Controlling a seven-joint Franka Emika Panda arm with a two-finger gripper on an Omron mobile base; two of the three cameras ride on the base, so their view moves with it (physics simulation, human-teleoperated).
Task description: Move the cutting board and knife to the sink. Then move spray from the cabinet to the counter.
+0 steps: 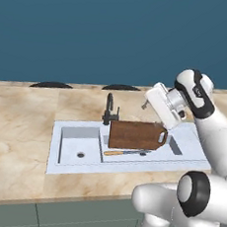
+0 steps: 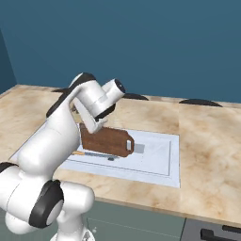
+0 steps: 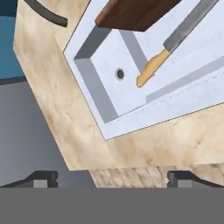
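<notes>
The dark brown cutting board (image 1: 135,135) rests in the white sink (image 1: 55,159), its loop handle toward the right. The knife (image 1: 124,152) lies in the sink just in front of the board, orange handle to the left. In the hand view the board's corner (image 3: 131,13) and the knife (image 3: 154,66) sit over the sink basin (image 3: 131,122). My gripper (image 1: 158,109) hovers above the board's right end, open and holding nothing; its fingertips (image 3: 41,177) stand wide apart. The spray is out of view.
The beige marble counter (image 1: 20,125) surrounds the sink. A black faucet (image 1: 109,110) rises behind the basin, close to the board's left end. Dark curved shapes (image 1: 51,84) lie along the counter's back edge under the blue wall. Grey-green base cabinets (image 2: 141,221) run below.
</notes>
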